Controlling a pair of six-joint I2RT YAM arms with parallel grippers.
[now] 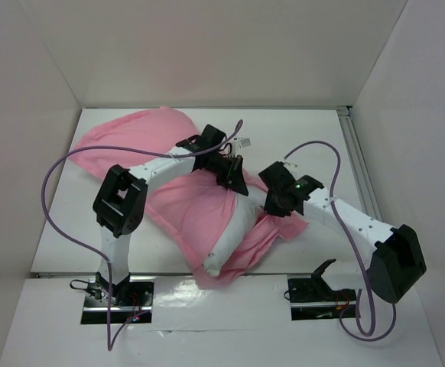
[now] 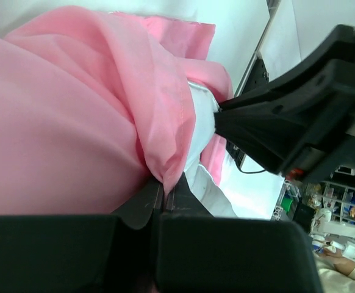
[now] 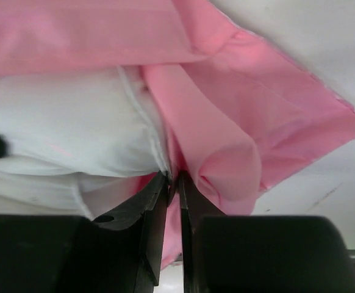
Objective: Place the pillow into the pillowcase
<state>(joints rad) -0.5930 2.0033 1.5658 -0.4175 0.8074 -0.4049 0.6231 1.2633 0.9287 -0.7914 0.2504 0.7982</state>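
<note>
Left fingers (image 2: 142,204) clamp the slippery pillowcase (image 1: 131,138) rim, a good hold; right fingers are still part open around the fabric. The squashy pillow (image 1: 234,229) pokes out toward 6 o'clock.

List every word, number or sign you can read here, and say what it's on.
No text reads clearly.
White tag beside the pillowcase: too small to read.
Shelf clutter in the left wrist view: blurred, unreadable.
</note>
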